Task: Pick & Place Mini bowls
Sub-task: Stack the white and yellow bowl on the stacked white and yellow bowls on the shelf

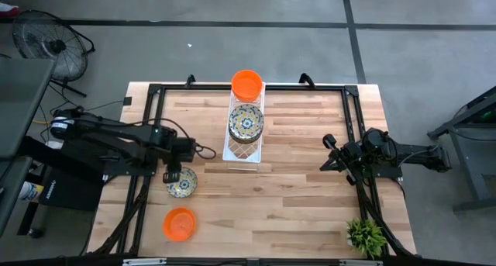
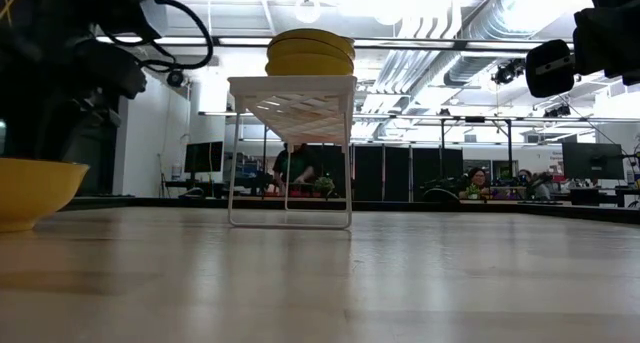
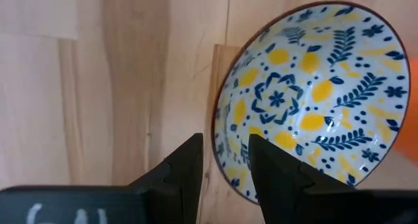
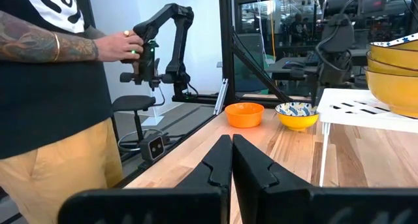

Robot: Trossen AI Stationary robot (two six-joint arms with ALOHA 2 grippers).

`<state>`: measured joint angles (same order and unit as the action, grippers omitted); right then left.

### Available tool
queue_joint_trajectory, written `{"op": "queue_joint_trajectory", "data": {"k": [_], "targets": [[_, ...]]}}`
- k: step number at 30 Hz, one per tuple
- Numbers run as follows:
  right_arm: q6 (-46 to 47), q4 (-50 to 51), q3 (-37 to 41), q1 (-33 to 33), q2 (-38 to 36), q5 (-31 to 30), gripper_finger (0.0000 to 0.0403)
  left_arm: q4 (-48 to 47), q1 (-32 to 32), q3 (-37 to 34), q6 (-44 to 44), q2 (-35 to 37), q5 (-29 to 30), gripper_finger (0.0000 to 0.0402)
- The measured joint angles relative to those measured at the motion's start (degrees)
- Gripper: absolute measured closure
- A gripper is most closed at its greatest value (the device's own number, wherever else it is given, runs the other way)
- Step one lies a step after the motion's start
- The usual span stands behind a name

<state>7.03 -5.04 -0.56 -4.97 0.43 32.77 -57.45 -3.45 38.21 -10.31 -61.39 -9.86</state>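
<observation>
A cream mini bowl with a blue-and-yellow floral pattern (image 1: 183, 182) is at the table's left, and my left gripper (image 1: 172, 175) is part open above its rim. An orange mini bowl (image 1: 180, 223) rests on its foot on the table, nearer the front edge. A stack of floral bowls (image 1: 246, 122) and an orange bowl (image 1: 247, 84) stand on the white lattice tray (image 1: 242, 152) at the middle back. My right gripper (image 1: 329, 153) waits shut at the right, touching nothing. My left gripper has its two fingers above the floral bowl's rim (image 3: 221, 160), one finger (image 3: 271, 162) over the inside of the bowl and one outside. The fingers come from above, pointing steeply down. The bowl is upright, mouth up, at the tabletop; whether its foot touches the wood I cannot tell.
The lattice tray stands on legs above the table (image 2: 290, 148). A small green plant (image 1: 364, 235) sits at the front right corner. A person (image 4: 52, 87) stands beyond the table's left side, holding another arm. Bare wood lies between the tray and my right gripper.
</observation>
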Motion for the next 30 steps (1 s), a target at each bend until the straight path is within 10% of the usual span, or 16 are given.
{"op": "queue_joint_trajectory", "data": {"k": [12, 20, 30], "targets": [[0.00, 0.00, 0.00, 0.02, -0.02, 0.02, 0.0402, 3.89, -0.74, -2.44, -1.97, -4.58, 0.25, 0.0286], [0.00, 0.00, 0.00, 0.02, -0.02, 0.00, 0.0402, 5.01, -0.69, -2.16, -4.01, -5.22, -1.16, 0.0388], [0.00, 0.00, 0.00, 0.02, -0.02, 0.00, 0.0402, 5.23, 0.39, 0.74, -10.42, -4.74, -0.05, 0.0397]]}}
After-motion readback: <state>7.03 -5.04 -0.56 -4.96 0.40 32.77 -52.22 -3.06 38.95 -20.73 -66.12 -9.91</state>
